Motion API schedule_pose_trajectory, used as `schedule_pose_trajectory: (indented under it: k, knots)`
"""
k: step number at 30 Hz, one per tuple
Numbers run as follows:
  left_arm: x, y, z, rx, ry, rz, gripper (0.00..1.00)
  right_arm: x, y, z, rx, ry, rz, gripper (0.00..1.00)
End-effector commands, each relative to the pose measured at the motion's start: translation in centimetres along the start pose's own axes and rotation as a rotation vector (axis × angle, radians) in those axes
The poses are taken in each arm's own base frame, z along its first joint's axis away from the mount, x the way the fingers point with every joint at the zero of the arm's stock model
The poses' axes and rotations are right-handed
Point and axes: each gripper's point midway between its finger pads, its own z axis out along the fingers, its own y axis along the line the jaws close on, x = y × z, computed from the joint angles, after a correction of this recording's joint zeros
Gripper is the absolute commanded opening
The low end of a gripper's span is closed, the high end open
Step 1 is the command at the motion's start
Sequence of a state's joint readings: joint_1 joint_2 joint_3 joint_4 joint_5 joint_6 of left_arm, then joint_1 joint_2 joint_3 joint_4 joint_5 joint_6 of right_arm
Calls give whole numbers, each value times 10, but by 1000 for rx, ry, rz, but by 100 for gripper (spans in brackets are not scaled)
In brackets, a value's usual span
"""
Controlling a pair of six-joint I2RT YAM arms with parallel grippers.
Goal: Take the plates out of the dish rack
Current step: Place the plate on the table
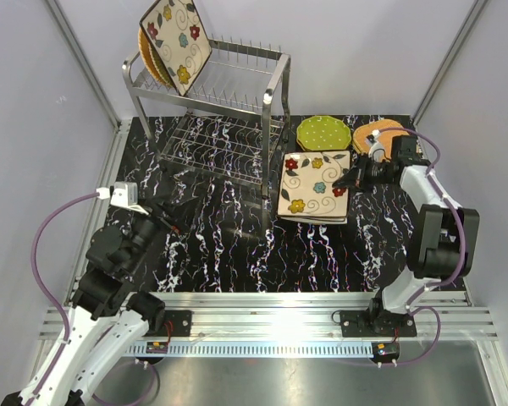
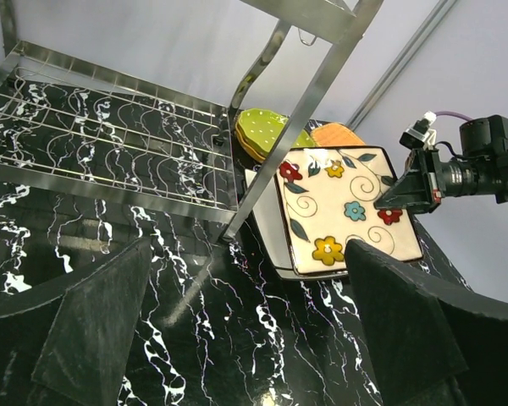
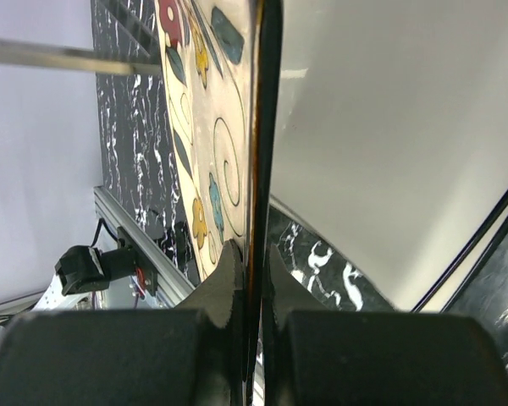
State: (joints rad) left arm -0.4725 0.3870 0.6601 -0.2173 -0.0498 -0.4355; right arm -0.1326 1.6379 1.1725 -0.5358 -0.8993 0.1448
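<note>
Top view, dish rack [image 1: 273,95]: stands at the far side of the black marbled table [image 1: 322,254].
Top view, in the rack: a racked flowered plate [image 1: 176,42] leans on edge in the upper tier's left end, with a racked wicker plate [image 1: 150,59] behind it.
Top view, unloaded: a green dotted plate [image 1: 323,133] and a table wicker plate [image 1: 374,131] lie right of the rack. The held flowered plate [image 1: 315,184] is in front of them.
Top view, right gripper [image 1: 347,181]: at that plate's right edge.
Top view, left gripper [image 1: 162,218]: near the rack's front left, touching nothing.
Left wrist view, left gripper: jaws spread wide and empty over the table. The rack's grid shelf is ahead.
Left wrist view, held flowered plate [image 2: 343,207]: is tilted above a lower plate [image 2: 267,237].
Right wrist view, right gripper [image 3: 247,254]: fingers clamped on the plate's rim, which is seen edge-on.
</note>
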Motion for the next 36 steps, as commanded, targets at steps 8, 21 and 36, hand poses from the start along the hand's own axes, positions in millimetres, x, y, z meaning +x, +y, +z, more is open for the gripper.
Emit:
schedule_pose_trajectory:
  k: [8,21,36]
  knots:
    - [-12,9,2,-49,-55,23,99,-44,18,7,-156,0,-69,0]
    - [-15,7,13,-51,-58,37,99,-52,-1,21,-157,26,-28,1]
    - [-18,7,15,-51,-65,38,99,-40,-31,30,-131,83,26,8]
